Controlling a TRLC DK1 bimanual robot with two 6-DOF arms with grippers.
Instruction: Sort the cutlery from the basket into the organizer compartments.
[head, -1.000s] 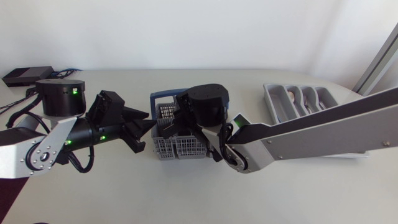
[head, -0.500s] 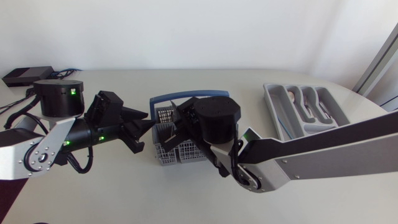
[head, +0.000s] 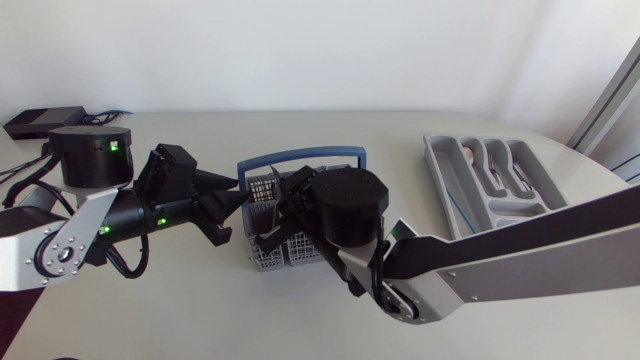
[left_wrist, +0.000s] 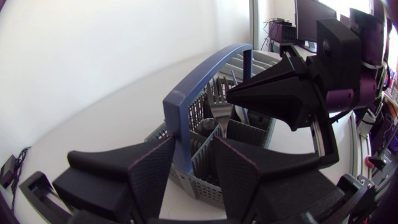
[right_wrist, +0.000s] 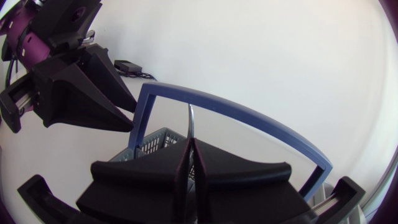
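**Right wrist view: slim piece of cutlery pinched over the basket**

Right wrist view has the right gripper (right_wrist: 190, 151) closed to a narrow slit. Both fingers press on a thin metal piece of cutlery (right_wrist: 191, 121) that stands upright out of their tips. Only this slender upper part shows, so I cannot tell what kind of piece it is. Just ahead of the fingertips lies the grey mesh basket (right_wrist: 151, 140), with its blue handle (right_wrist: 249, 118) raised in an arch over it.

From the head view, the right arm reaches in past the middle, and its gripper sits over the basket's left half.

The left gripper (left_wrist: 194, 163) is at the basket's left end, fingers partly open. The end wall and the foot of the handle show between them in the left wrist view. Whether either finger touches the basket I cannot tell. That view also shows a fork (left_wrist: 217, 111) standing tines up in a basket cell, close under the tip of the right gripper.

The basket stands near the middle of the worktop (head: 200, 315). The organizer (head: 441, 178) lies well apart on the right side, with several pieces of cutlery already in its long compartments. A black box (head: 42, 121) sits at the far left corner.
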